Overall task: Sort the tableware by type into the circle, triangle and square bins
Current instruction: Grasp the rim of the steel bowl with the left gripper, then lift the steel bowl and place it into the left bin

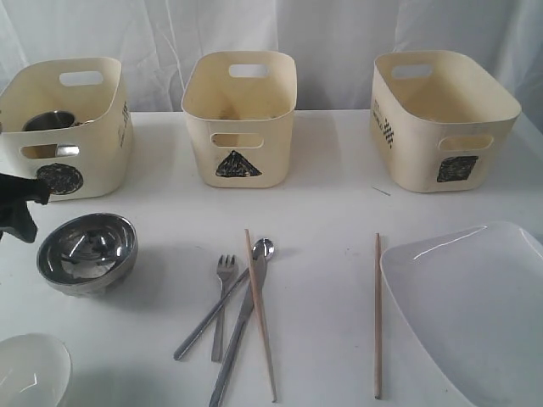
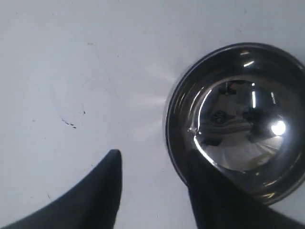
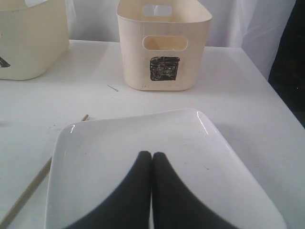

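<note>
Leftmost, the left gripper (image 2: pixel 152 160) is spread wide, one finger (image 2: pixel 224 200) over the rim of the upright steel bowl (image 1: pixel 86 252), before the circle bin (image 1: pixel 64 127); fork (image 1: pixel 226 267), spoon (image 1: pixel 265 248), knife (image 1: pixel 233 348) and chopsticks (image 1: pixel 267 356) lie lengthwise, heads toward the bins, on the white desk (image 1: pixel 322 212); the right gripper (image 3: pixel 152 155) is pressed closed, empty, above the plate (image 3: pixel 95 143); a white curtain (image 1: pixel 339 25) hangs behind.

White table (image 1: pixel 331 212), pale curtain (image 1: pixel 339 25) hanging behind it, soft diffuse light, faint shadows
</note>
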`<control>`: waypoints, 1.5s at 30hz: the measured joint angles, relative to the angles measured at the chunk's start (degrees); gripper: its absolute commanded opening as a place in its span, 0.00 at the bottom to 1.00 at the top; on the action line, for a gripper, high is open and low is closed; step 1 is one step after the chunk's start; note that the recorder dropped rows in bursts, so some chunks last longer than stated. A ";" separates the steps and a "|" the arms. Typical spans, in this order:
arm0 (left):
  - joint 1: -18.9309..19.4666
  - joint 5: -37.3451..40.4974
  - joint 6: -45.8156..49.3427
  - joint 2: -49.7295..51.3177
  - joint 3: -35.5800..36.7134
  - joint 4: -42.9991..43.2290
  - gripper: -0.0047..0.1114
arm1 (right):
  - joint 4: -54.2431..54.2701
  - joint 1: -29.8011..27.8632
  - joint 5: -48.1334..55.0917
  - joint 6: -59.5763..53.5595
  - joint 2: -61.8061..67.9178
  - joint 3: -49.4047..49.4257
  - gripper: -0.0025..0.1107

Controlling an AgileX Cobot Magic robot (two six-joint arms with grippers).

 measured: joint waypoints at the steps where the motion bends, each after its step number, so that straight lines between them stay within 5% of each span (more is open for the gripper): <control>1: 0.00 -0.29 0.00 0.26 0.65 0.00 0.60 | 0.00 0.00 0.00 0.00 0.00 0.00 0.02; 12: 0.00 -8.56 0.00 7.28 3.04 -3.14 0.57 | 0.00 0.00 0.00 0.00 0.00 0.00 0.02; 21: 0.00 -12.95 -0.21 11.26 3.04 -6.00 0.05 | 0.00 0.00 0.00 0.00 0.00 0.00 0.02; 30: -0.09 -14.08 0.00 8.41 1.77 -6.46 0.04 | 0.00 0.00 0.00 0.00 0.00 0.00 0.02; 37: -0.09 -13.55 2.86 -5.43 -5.79 -5.95 0.04 | 0.00 0.00 0.00 0.00 0.00 0.00 0.02; 40: -0.09 -19.60 5.86 -10.73 -8.71 -5.95 0.04 | 0.00 0.00 0.00 0.00 0.00 0.00 0.02; 45: -0.09 -43.83 15.29 -12.37 -9.68 -5.83 0.04 | 0.00 0.00 0.00 0.00 0.00 0.00 0.02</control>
